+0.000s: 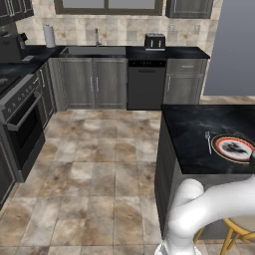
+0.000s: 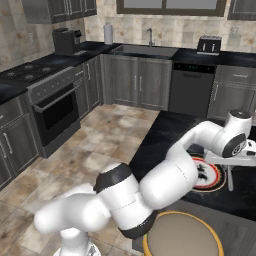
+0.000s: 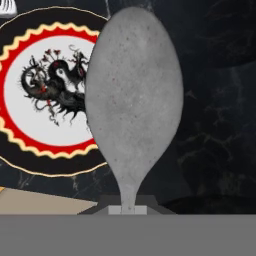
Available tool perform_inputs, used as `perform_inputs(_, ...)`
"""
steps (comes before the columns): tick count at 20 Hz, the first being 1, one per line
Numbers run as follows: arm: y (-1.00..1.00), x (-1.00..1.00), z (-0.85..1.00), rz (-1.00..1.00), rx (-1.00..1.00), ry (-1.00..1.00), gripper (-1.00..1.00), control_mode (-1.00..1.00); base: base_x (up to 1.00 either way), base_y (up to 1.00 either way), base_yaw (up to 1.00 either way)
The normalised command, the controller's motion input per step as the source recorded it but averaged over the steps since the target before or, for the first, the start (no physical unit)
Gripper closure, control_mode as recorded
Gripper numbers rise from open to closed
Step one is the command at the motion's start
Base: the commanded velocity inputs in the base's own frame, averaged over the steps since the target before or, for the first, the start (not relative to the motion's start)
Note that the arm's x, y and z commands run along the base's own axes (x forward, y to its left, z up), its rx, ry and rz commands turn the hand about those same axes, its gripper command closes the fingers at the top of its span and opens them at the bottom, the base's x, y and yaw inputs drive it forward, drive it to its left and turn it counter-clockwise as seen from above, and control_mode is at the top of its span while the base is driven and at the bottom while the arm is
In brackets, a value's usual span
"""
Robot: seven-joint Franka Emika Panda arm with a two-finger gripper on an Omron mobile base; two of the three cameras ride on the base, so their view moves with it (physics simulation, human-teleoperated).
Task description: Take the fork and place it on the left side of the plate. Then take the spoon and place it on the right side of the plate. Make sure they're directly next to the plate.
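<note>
Tool (image 3: 128, 209): seen in the hand view at the bottom centre, its two dark fingertips drawn together and clamped on the thin neck of the spoon's handle.
Spoon (image 3: 132, 95): grey oval bowl, held in the tool and rising straight up from it in the hand view, large and close to the camera. It overlaps the right edge of the plate in that view. In the right base view a thin vertical handle (image 2: 231, 176) shows just to the right of the plate, below the arm's hand; whether it touches the counter cannot be told.
Plate (image 3: 45, 92): round, with a dark outer band, a wavy yellow and red ring, a white middle and a dark dragon-like figure. It lies flat on the counter, to the left of the spoon in the hand view.
Fork (image 1: 207, 141): slim and silver, lying flat on the counter just beside the plate's left edge in the left base view, tines pointing away from the robot.
Counter (image 1: 191, 134): black marbled island top carrying the plate and fork.
Arm (image 2: 165, 182): white, reaching from the lower left of the right base view across to the plate's far side.
Stool (image 2: 182, 235): round tan seat with a yellow rim, below the counter's near edge.
</note>
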Motion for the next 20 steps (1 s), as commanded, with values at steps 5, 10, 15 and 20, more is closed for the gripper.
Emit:
perform_inputs(5, -0.07, 0.01, -0.22, 0.00, 0.00, -0.03, 1.00, -1.00, 0.00, 0.00, 0.00)
perform_inputs(10, 0.00, 0.00, -0.31, 0.00, 0.00, -0.10, 1.00, -1.00, 0.00, 0.00, 0.00)
perform_inputs(15, 0.00, 0.00, -0.35, 0.00, 0.00, -0.08, 1.00, -1.00, 0.00, 0.00, 0.00)
perform_inputs(20, 0.00, 0.00, -0.31, 0.00, 0.00, -0.05, 1.00, -1.00, 0.00, 0.00, 0.00)
